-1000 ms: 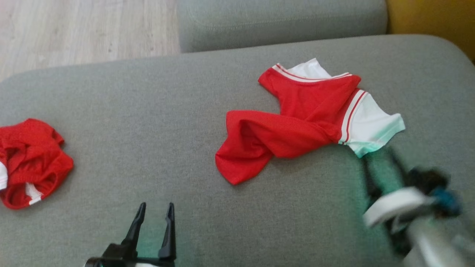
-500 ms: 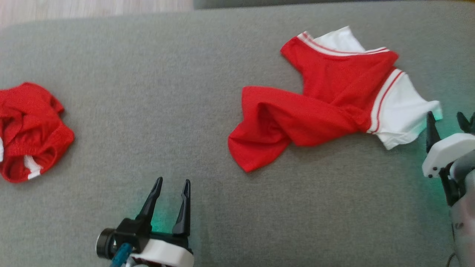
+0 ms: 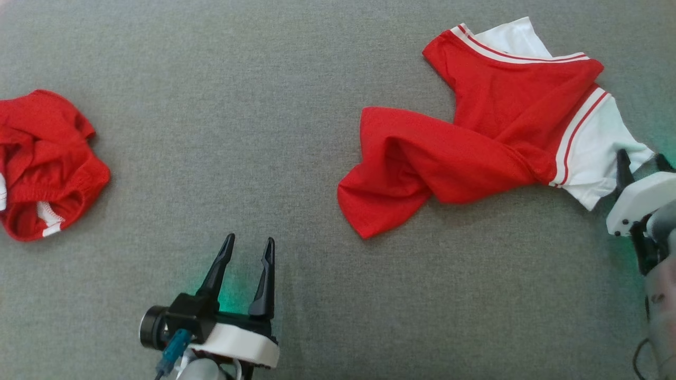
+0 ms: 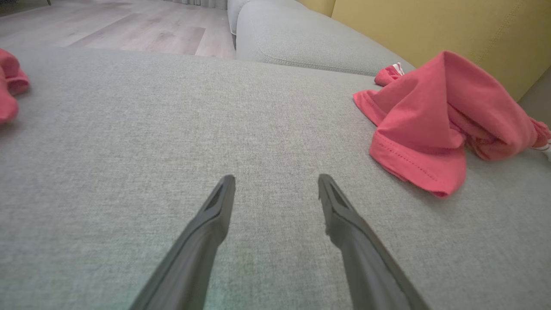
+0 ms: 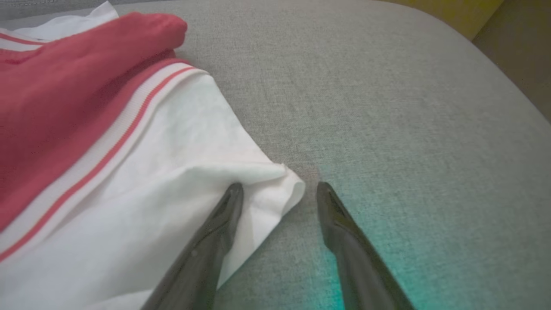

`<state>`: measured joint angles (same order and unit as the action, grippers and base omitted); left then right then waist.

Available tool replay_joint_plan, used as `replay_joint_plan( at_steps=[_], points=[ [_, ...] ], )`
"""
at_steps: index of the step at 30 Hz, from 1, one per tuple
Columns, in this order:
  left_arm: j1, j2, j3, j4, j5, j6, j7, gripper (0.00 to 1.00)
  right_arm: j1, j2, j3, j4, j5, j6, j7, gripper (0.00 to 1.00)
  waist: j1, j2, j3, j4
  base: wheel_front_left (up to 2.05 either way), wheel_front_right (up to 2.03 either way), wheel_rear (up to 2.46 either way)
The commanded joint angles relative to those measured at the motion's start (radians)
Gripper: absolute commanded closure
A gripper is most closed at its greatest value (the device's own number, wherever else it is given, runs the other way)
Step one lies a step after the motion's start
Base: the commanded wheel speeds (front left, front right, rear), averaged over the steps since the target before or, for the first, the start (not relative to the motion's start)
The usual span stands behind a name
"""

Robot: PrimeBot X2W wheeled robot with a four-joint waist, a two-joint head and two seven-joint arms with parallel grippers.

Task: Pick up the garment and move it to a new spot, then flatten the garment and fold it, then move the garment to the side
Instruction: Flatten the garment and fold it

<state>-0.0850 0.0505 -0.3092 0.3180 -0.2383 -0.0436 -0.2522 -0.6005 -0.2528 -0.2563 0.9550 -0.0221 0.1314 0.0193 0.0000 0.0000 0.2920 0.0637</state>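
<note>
Garment [image 3: 475, 137]: crumpled on the sofa [image 3: 264, 105] (red, white sleeves).
Right hand [image 5: 277, 189]: open, straddling a white sleeve corner [image 5: 275, 178].
Left hand [image 3: 248, 245]: open, over sofa.

Setting is presenting as a home, prob. a living rm. Work surface is serving as seating: a wide grey woven-fabric sofa cushion [image 4: 129, 129], w/ a 2nd matching cushion [image 4: 301, 43] sitting just beyond its far edge. Pale wood-plank flooring [image 4: 107, 26] is running past the sofa. A mustard-yellow surface [image 4: 452, 30] is rising behind; wall or backrest, cannot tell. Household clothing is lying on the seat: a red/white shirt [image 3: 491, 121] and, well apart, a crumpled red garment [image 3: 42, 163].
</note>
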Motion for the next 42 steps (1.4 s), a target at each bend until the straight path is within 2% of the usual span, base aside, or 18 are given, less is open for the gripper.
replay_joint_plan(
  at_steps=[1, 7, 9, 12, 14, 19, 23, 29, 34, 38, 42],
  points=[
    [-0.025, 0.000, 0.026, -0.020, -0.008, 0.006, -0.010, 0.00, -0.001, 0.003, 0.034, 0.018, 0.016, -0.001, 0.015, 1.00, 0.0000, 0.0000, 0.000, 0.001, 0.00, 0.00, 0.00],
    [-0.020, 0.000, 0.025, -0.013, -0.010, 0.006, -0.010, 0.00, -0.010, -0.002, 0.055, 0.030, 0.067, -0.001, -0.036, 1.00, 0.0000, 0.0000, -0.005, 0.007, 0.00, 0.00, 0.00],
    [-0.015, 0.000, 0.026, -0.006, -0.012, 0.006, -0.010, 0.00, -0.024, 0.003, 0.082, 0.006, 0.101, -0.001, -0.100, 1.00, 0.0000, 0.0000, -0.019, 0.009, 0.00, 0.00, 0.00],
    [-0.002, 0.000, 0.032, 0.000, -0.019, 0.005, -0.010, 0.00, -0.064, 0.031, 0.188, -0.075, 0.195, -0.001, -0.201, 1.00, 0.0000, 0.0000, -0.054, 0.009, 0.00, 0.00, 0.00],
    [0.011, 0.000, 0.032, 0.001, -0.024, 0.005, -0.010, 0.00, -0.099, 0.043, 0.294, -0.173, 0.284, -0.001, -0.236, 1.00, 0.0000, 0.0000, -0.086, 0.010, 0.00, 0.00, 0.00],
    [0.048, 0.000, 0.017, 0.010, -0.046, 0.000, -0.010, 0.00, -0.231, 0.020, 0.499, -0.436, 0.496, -0.001, -0.258, 1.00, 0.0000, 0.0000, -0.175, 0.033, 0.00, 0.00, 0.00],
    [0.069, 0.000, -0.013, 0.019, -0.065, -0.004, -0.010, 0.00, -0.368, 0.016, 0.584, -0.498, 0.578, -0.001, -0.236, 1.00, 0.0000, 0.0000, -0.226, 0.095, 0.00, 0.00, 0.00],
    [0.072, 0.000, -0.080, 0.033, -0.073, -0.015, -0.010, 0.00, -0.587, 0.030, 0.702, -0.415, 0.583, -0.001, -0.219, 1.00, 0.0000, 0.0000, -0.236, 0.237, 0.00, 0.00, 0.00],
    [0.080, 0.000, -0.107, 0.037, -0.093, -0.004, -0.010, 0.00, -0.733, 0.055, 0.705, -0.288, 0.583, -0.001, -0.254, 1.00, 0.0000, 0.0000, -0.229, 0.335, 0.00, 0.00, 0.00],
    [0.101, 0.000, -0.095, 0.038, -0.101, 0.009, -0.010, 0.00, -0.781, 0.048, 0.685, -0.199, 0.557, -0.001, -0.273, 1.00, 0.0000, 0.0000, -0.229, 0.354, 0.00, 0.00, 0.00],
    [0.114, 0.000, -0.069, 0.029, -0.100, 0.017, -0.010, 0.00, -0.748, 0.000, 0.655, -0.087, 0.510, -0.001, -0.278, 1.00, 0.0000, 0.0000, -0.219, 0.329, 0.00, 0.00, 0.00]
  ],
)
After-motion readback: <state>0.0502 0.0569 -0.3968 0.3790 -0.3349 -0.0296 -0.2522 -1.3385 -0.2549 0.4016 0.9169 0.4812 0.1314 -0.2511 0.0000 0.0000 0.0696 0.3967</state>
